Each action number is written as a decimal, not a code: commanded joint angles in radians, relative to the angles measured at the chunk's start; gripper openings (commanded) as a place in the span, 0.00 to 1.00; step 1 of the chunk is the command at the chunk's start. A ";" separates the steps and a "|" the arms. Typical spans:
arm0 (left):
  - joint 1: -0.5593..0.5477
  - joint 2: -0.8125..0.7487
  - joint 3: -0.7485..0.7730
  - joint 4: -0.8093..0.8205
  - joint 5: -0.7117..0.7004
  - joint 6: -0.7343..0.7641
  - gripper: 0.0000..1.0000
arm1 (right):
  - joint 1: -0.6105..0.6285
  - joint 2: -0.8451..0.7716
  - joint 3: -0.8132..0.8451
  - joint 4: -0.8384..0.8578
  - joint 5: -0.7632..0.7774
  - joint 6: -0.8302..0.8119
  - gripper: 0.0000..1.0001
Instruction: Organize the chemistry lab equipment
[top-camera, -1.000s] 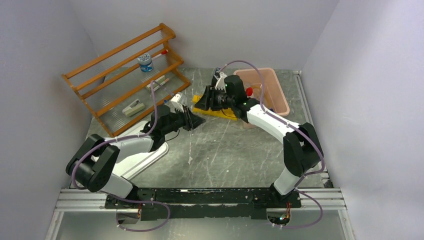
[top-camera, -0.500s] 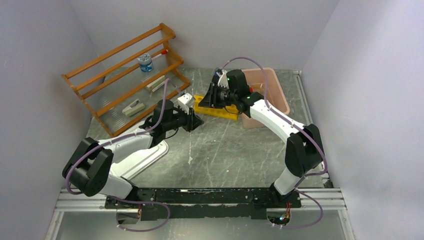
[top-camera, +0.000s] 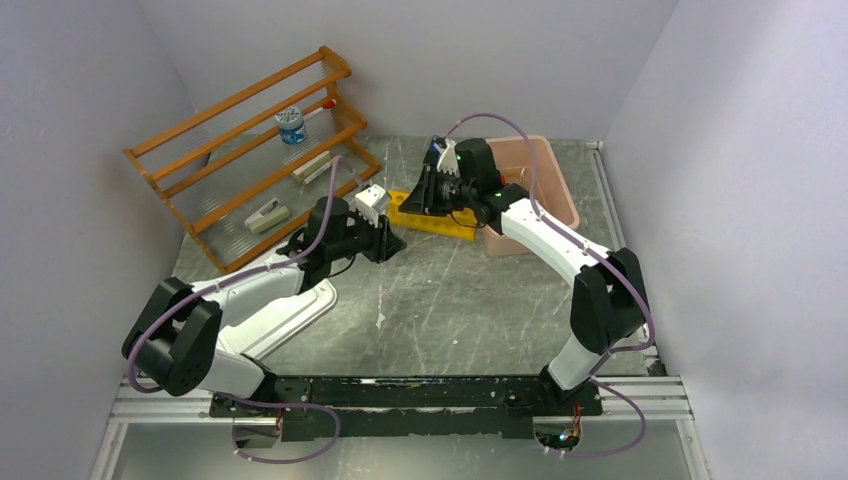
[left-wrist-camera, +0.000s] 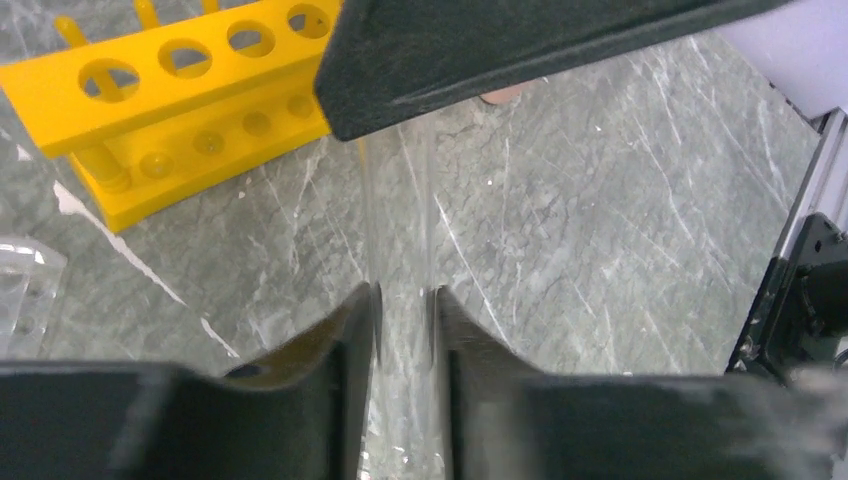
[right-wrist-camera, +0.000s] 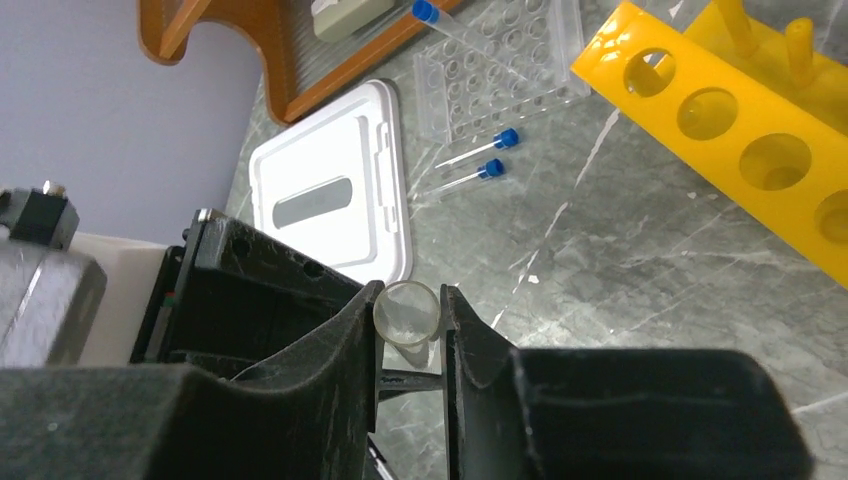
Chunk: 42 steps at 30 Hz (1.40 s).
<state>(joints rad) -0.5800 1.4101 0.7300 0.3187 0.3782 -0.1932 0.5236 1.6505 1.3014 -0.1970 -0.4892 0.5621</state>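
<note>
Left wrist view: at lower centre a clear tube (left-wrist-camera: 398, 200) is clamped by the left gripper (left-wrist-camera: 403, 320); likewise by the right gripper (right-wrist-camera: 410, 320).

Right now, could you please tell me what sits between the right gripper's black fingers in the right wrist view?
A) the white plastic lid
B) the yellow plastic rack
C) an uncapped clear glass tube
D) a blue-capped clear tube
C: the uncapped clear glass tube shows end-on between the right gripper's fingers, whereas the blue-capped clear tubes and white plastic lid lie on the grey table beyond.
</note>
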 joint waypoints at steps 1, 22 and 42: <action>-0.001 -0.023 0.074 -0.072 -0.117 -0.035 0.45 | -0.002 -0.034 0.032 0.003 0.087 -0.045 0.13; 0.035 -0.453 0.179 -0.404 -0.755 -0.144 0.71 | 0.133 0.237 0.596 -0.194 0.716 -0.491 0.12; 0.038 -0.427 0.098 -0.516 -0.757 -0.273 0.69 | 0.188 0.302 0.468 0.008 0.741 -0.548 0.13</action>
<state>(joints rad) -0.5465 0.9768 0.8337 -0.1844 -0.3962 -0.4393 0.7082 1.9579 1.7939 -0.2352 0.2405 0.0250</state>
